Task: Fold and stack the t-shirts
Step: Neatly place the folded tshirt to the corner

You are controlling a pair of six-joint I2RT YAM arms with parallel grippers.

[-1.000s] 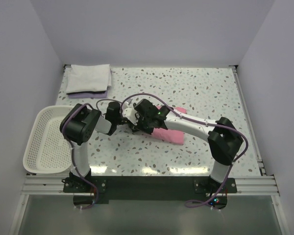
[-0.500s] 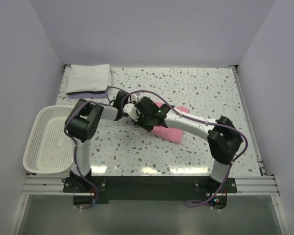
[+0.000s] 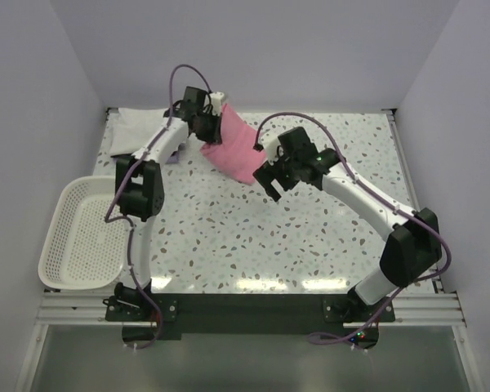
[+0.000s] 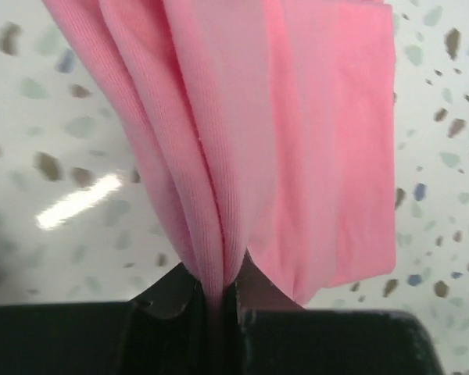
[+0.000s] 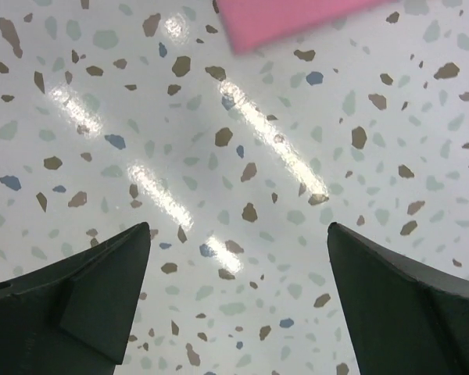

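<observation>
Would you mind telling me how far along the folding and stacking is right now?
Done: the white t-shirt lies folded at the back left corner. In hand: the left gripper is shut on the pink t-shirt, layered and held aloft; the right gripper is open. Left: laying pink on white.

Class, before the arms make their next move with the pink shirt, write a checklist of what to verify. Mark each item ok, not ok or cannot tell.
1. Is the left gripper shut on the pink cloth t-shirt? Ok: layers are pinched between its fingers.
2. Is the right gripper free of cloth? Ok: it is open over the bare speckled table.
3. Is the pink cloth t-shirt above the folded white t-shirt? Not ok: it hangs to that shirt's right.
4. Is the folded white t-shirt flat and square? Cannot tell: the left arm hides part of it.
5. Is the pink fold neat? Cannot tell.
</observation>
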